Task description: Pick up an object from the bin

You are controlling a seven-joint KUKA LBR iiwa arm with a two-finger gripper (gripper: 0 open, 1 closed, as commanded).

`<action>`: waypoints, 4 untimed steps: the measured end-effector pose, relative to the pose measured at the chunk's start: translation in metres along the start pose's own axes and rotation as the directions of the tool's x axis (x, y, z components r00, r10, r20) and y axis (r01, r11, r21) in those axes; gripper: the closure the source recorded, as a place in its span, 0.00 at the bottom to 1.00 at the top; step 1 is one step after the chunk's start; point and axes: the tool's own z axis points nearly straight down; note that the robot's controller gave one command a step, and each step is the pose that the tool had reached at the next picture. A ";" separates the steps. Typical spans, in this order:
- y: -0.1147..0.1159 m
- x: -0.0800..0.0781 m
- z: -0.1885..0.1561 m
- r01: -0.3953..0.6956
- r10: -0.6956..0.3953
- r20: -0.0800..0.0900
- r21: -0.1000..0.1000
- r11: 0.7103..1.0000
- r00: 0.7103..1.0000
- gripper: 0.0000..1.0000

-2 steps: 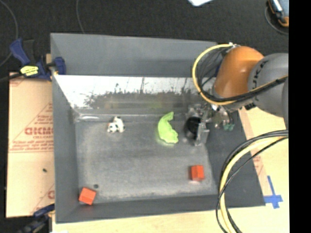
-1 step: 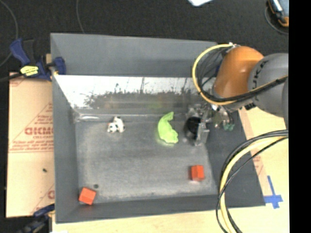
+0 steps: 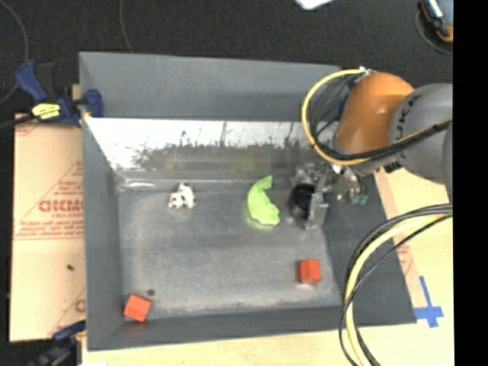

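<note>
Gripper point(image 3: 309, 203) low at bin's point(image 3: 229, 280) right wall, just beside green lump point(image 3: 262, 201) near far wall, likely lined up on that nearest thing; spread or closed, cannot tell.

This is looking like a robotics lab or test cell, not a home or a shop. An industrial robot arm point(image 3: 427, 128) with an orange wrist cover point(image 3: 370, 117) is reaching into a grey metal bin point(image 3: 229, 82), which is sitting on light brown cardboard. Yellow and black cables point(image 3: 349, 296) are looping loose beside the arm. Small test pieces are lying scattered on the bin floor: two orange blocks point(image 3: 137, 308), a green lump point(image 3: 262, 202) and a black-and-white figure point(image 3: 181, 197).
</note>
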 end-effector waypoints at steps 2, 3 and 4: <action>0.000 0.000 0.000 0.001 -0.001 0.000 0.000 1.000 1.000 1.00; 0.000 0.000 0.000 0.001 -0.001 0.000 0.000 1.000 1.000 1.00; 0.000 0.000 0.000 0.001 -0.001 0.000 0.000 1.000 1.000 1.00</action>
